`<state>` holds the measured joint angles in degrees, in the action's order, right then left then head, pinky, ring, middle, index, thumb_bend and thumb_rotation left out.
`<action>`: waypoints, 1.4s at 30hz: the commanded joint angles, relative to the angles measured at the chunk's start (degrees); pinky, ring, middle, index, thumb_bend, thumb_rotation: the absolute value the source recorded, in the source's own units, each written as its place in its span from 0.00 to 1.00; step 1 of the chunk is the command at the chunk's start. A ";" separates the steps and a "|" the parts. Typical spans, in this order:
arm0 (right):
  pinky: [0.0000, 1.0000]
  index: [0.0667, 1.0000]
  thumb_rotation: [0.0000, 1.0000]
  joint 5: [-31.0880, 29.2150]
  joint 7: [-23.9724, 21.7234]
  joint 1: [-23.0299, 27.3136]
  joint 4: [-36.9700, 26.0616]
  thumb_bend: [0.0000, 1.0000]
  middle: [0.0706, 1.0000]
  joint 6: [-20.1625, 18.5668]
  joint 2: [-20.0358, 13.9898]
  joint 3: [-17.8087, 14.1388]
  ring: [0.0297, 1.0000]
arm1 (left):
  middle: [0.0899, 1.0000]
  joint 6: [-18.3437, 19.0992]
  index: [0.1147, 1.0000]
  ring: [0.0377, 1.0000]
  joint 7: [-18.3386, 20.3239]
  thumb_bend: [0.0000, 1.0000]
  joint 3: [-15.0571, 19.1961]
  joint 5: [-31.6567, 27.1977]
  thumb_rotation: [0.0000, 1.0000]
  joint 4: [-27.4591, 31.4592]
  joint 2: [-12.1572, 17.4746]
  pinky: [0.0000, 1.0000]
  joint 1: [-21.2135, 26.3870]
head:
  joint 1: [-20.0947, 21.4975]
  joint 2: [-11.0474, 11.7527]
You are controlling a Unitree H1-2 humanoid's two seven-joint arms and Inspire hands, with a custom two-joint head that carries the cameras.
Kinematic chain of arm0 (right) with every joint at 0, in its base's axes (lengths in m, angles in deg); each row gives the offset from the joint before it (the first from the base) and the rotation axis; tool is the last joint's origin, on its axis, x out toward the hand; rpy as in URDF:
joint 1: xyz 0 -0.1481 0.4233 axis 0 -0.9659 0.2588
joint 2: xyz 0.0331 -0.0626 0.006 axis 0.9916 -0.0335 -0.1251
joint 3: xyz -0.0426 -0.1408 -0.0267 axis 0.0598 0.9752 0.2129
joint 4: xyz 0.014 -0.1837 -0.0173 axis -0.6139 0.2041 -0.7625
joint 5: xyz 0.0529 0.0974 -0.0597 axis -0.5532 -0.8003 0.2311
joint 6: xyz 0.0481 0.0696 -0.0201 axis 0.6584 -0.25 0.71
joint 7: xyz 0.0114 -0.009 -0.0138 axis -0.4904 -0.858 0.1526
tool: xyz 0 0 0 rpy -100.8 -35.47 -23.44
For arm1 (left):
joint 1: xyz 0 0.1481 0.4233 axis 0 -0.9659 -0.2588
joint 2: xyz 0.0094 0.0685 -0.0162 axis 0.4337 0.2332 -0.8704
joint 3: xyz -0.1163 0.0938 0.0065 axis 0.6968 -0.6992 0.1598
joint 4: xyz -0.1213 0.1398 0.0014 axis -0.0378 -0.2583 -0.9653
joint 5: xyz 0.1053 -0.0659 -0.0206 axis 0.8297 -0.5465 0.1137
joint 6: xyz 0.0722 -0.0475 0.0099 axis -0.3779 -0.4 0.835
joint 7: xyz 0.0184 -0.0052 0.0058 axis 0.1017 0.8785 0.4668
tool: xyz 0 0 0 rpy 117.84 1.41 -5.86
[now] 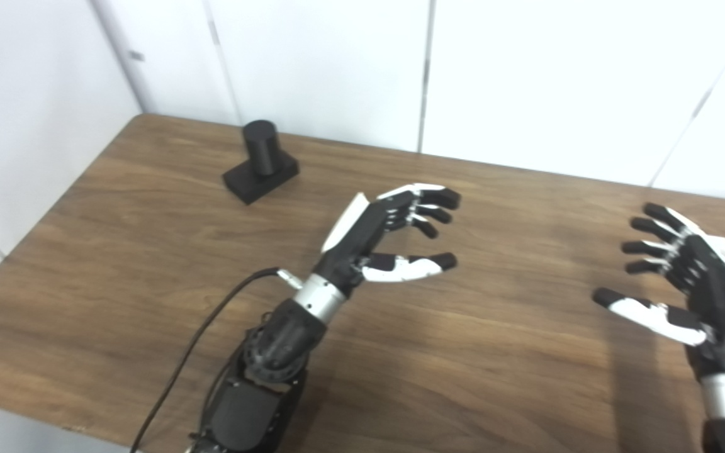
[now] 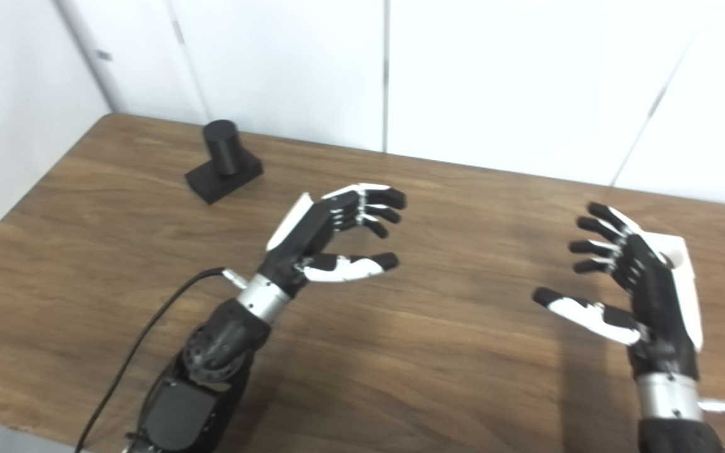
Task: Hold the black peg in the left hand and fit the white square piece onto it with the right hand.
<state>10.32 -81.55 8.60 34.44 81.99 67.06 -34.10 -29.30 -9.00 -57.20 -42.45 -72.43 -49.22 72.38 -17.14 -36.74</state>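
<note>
Left eye view is showing me the peg [image 1: 260,148], a black cylinder that is standing upright on its flat black base [image 1: 260,178], far back on the left part of the bench [image 1: 494,352], close to the rear edge and the white wall [image 1: 526,82]. Nothing is touching it.

I am seeing my left hand [image 1: 378,236] hovering over the middle of the bench, well apart from the peg, nearer to me and to the right of it. Its fingers [image 1: 428,207] are lying spread and lightly curled, pointing right, with the thumb [image 1: 410,267] stretched out below them; they are holding nothing. A black cable [image 1: 202,340] is trailing from the wrist down toward the near edge.

My right hand [image 2: 642,286] is hanging over the right side of the bench, palm turned toward the left hand, the two well apart. Its fingers [image 2: 598,233] are standing apart and its thumb [image 2: 573,311] is reaching left, also gripping nothing.

I am finding the white square piece in either eye view, partly hidden behind my right hand.
</note>
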 commanded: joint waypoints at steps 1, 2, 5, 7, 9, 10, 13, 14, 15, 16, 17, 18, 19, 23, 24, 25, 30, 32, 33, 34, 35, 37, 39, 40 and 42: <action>0.57 0.80 0.10 -0.57 -0.26 1.51 -2.17 0.56 0.75 1.39 -0.24 -0.24 0.66 | 0.73 -1.68 0.69 0.70 -0.85 0.73 -0.06 0.25 0.11 0.47 -0.31 0.61 1.08 | -0.13 0.03; 0.57 0.80 0.07 -0.52 -0.31 1.48 -2.46 0.55 0.76 1.01 -0.31 -0.26 0.67 | 0.73 -1.42 0.69 0.70 -0.97 0.74 -0.07 0.41 0.10 0.63 -0.44 0.61 1.01 | -0.29 0.42; 0.58 0.81 0.04 -0.88 -0.51 1.43 -3.14 0.55 0.77 0.35 -0.50 -0.46 0.68 | 0.73 -0.26 0.69 0.69 -1.13 0.74 -0.18 0.57 0.10 1.38 -0.73 0.62 0.89 | -0.64 0.70; 0.58 0.81 0.02 -1.56 -0.86 1.35 -3.34 0.54 0.77 0.52 -0.60 -0.59 0.68 | 0.72 0.28 0.68 0.68 -1.26 0.74 -0.19 0.45 0.10 1.66 -0.97 0.61 0.86 | -0.58 0.68; 0.58 0.81 0.00 -1.82 -1.07 1.24 -3.52 0.53 0.78 0.51 -0.66 -0.68 0.69 | 0.71 0.03 0.68 0.67 -1.22 0.74 -0.11 -0.05 0.08 1.55 -1.16 0.60 0.89 | -0.49 0.66; 0.58 0.81 0.00 -1.84 -1.15 1.20 -3.58 0.53 0.78 0.51 -0.69 -0.71 0.69 | 0.71 -0.10 0.68 0.67 -1.18 0.74 -0.07 -0.26 0.07 1.50 -1.23 0.60 0.89 | -0.48 0.66; 0.57 0.81 0.00 -1.73 -1.32 1.18 -3.76 0.53 0.78 0.48 -0.92 -0.86 0.69 | 0.71 -0.52 0.67 0.67 -1.24 0.73 0.10 -0.20 0.06 1.52 -1.25 0.59 1.01 | -0.57 0.59; 0.57 0.81 0.00 -1.86 -1.39 1.18 -3.88 0.54 0.77 0.41 -0.98 -0.93 0.69 | 0.70 -0.52 0.67 0.67 -1.39 0.73 0.18 0.11 0.07 1.63 -1.21 0.59 1.08 | -0.67 0.56; 0.57 0.80 0.00 -2.02 -1.44 1.15 -4.09 0.54 0.77 0.20 -0.98 -0.99 0.68 | 0.70 -0.46 0.67 0.67 -1.53 0.73 0.25 0.55 0.08 1.80 -1.09 0.60 1.17 | -0.69 0.55; 0.57 0.80 0.00 -2.28 -1.52 1.12 -4.25 0.54 0.77 0.09 -0.99 -1.06 0.68 | 0.70 -0.22 0.66 0.67 -1.62 0.72 0.30 0.84 0.09 2.02 -1.02 0.60 1.23 | -0.76 0.55; 0.57 0.80 0.00 -2.46 -1.59 1.08 -4.41 0.54 0.77 -0.03 -1.01 -1.08 0.68 | 0.70 0.01 0.66 0.67 -1.65 0.72 0.41 0.89 0.10 2.23 -0.93 0.62 1.32 | -0.78 0.61; 0.58 0.80 0.00 -2.52 -1.64 1.03 -4.48 0.54 0.77 -0.03 -1.05 -1.08 0.68 | 0.69 0.22 0.66 0.67 -1.64 0.72 0.57 0.69 0.09 2.36 -0.84 0.63 1.42 | -0.77 0.68; 0.57 0.80 0.00 -2.71 -1.68 0.99 -4.50 0.54 0.77 0.04 -1.06 -1.13 0.68 | 0.69 0.38 0.65 0.68 -1.64 0.72 0.75 0.55 0.09 2.53 -0.70 0.64 1.55 | -0.73 0.81; 0.57 0.80 0.00 -2.61 -1.72 0.93 -4.66 0.54 0.77 0.08 -1.23 -1.20 0.68 | 0.67 2.06 0.64 0.68 -2.09 0.72 2.02 1.03 0.07 3.69 0.22 0.64 2.26 | -0.53 0.85; 0.57 0.79 0.00 -2.52 -1.72 0.97 -4.67 0.54 0.77 0.16 -1.29 -1.22 0.68 | 0.67 3.10 0.64 0.68 -2.46 0.72 2.45 2.01 0.08 4.28 0.64 0.64 2.51 | -0.51 0.84; 0.57 0.79 0.00 -2.51 -1.74 0.99 -4.68 0.54 0.77 0.23 -1.34 -1.25 0.68 | 0.68 4.05 0.64 0.67 -2.68 0.72 2.78 2.76 0.10 4.80 0.99 0.62 2.74 | -0.44 0.85; 0.56 0.79 0.00 -3.28 -2.02 0.95 -5.05 0.54 0.77 -0.29 -1.43 -1.45 0.68 | 0.68 7.24 0.64 0.68 -2.90 0.72 4.01 3.33 0.10 6.39 2.40 0.61 4.13 | -0.31 0.92; 0.56 0.79 0.00 -3.22 -2.10 0.88 -5.33 0.54 0.77 -0.65 -1.46 -1.47 0.68 | 0.68 7.49 0.64 0.69 -3.57 0.72 4.49 4.40 0.09 6.41 3.02 0.62 4.91 | -0.33 0.96; 0.56 0.79 0.00 -3.12 -2.11 0.86 -5.52 0.54 0.77 -0.91 -1.48 -1.49 0.68 | 0.68 7.78 0.64 0.70 -3.96 0.73 4.66 5.15 0.09 6.55 3.22 0.63 5.22 | -0.35 0.96; 0.56 0.79 0.00 -3.07 -2.14 0.86 -5.71 0.54 0.77 -1.21 -1.50 -1.52 0.67 | 0.68 7.87 0.64 0.71 -4.38 0.74 4.82 5.91 0.09 6.65 3.43 0.63 5.56 | -0.32 0.92; 0.55 0.78 0.00 -3.00 -2.17 0.90 -5.89 0.54 0.76 -1.53 -1.51 -1.54 0.67 | 0.69 7.99 0.64 0.71 -4.69 0.74 4.98 6.55 0.09 6.73 3.65 0.64 5.85 | -0.32 0.92; 0.56 0.78 0.00 -2.89 -2.30 0.97 -6.10 0.54 0.76 -1.87 -1.69 -1.59 0.67 | 0.70 8.25 0.64 0.73 -5.24 0.75 5.33 7.83 0.11 6.80 4.12 0.66 6.49 | -0.28 0.99; 0.57 0.79 0.00 -2.68 -2.30 1.07 -6.00 0.54 0.76 -1.71 -1.81 -1.65 0.67 | 0.73 9.00 0.65 0.76 -6.23 0.75 5.56 10.63 0.16 6.99 4.65 0.69 7.20 | -0.28 1.02; 0.57 0.79 0.00 -2.70 -2.28 1.13 -5.98 0.54 0.76 -1.66 -1.79 -1.69 0.67 | 0.73 9.81 0.66 0.77 -6.68 0.76 5.71 12.15 0.19 7.28 4.83 0.69 7.52 | -0.25 1.05; 0.56 0.79 0.00 -2.77 -2.27 1.16 -6.17 0.54 0.77 -1.93 -1.70 -1.71 0.67 | 0.74 11.18 0.65 0.79 -7.41 0.76 6.18 14.01 0.22 7.83 5.02 0.69 8.10 | -0.16 1.15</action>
<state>7.80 -83.87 8.24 30.39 79.38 66.01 -35.12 -18.23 -14.72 -51.80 -29.85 -67.25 -44.81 77.73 -17.31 -35.60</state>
